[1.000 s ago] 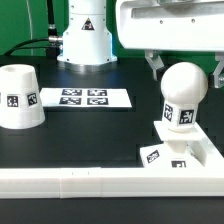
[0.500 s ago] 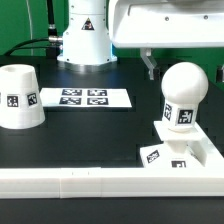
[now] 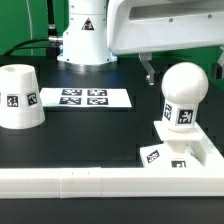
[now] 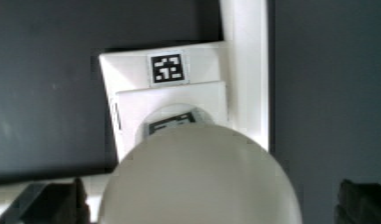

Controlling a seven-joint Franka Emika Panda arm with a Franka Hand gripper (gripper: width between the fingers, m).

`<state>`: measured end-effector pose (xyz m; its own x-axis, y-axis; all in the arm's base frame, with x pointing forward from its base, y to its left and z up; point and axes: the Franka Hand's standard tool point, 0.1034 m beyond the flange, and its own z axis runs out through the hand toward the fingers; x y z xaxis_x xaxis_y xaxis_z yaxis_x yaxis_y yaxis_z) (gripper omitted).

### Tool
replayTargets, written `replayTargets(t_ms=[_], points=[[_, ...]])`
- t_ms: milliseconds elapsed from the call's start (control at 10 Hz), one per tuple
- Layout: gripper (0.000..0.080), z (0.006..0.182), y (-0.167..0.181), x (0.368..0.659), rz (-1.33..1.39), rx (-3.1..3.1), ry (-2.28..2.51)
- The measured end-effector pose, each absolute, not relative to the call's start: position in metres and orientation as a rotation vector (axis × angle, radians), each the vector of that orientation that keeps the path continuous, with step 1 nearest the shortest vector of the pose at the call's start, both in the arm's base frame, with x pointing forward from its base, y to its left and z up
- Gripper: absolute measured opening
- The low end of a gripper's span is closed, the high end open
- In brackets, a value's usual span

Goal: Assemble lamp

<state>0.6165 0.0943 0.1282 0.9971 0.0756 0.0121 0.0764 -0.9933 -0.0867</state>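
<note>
The round white bulb (image 3: 184,95) stands upright on the flat square base (image 3: 195,150) at the exterior view's right. The cup-like shade (image 3: 20,98) stands mouth down at the exterior view's left, far from the arm. My gripper (image 3: 184,72) hangs over the bulb, open, one finger (image 3: 149,68) on each side of the bulb's top, not touching it. In the wrist view the bulb (image 4: 196,175) fills the space between the two dark fingers (image 4: 54,203), with a gap on each side, and the base (image 4: 155,90) lies below it.
The marker board (image 3: 84,98) lies flat in the middle, in front of the robot's white pedestal (image 3: 88,40). The long white border rail (image 3: 90,183) runs along the front; the base sits against it (image 4: 251,60).
The gripper has stayed at the same height and place over the bulb. The bulb, base and shade have not moved.
</note>
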Motion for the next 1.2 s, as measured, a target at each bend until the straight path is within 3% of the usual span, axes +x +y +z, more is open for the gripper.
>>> replayTargets(t_ms=[1200], points=[[0.0699, 0.131, 0.101, 0.625, -0.060, -2.759, -1.592]])
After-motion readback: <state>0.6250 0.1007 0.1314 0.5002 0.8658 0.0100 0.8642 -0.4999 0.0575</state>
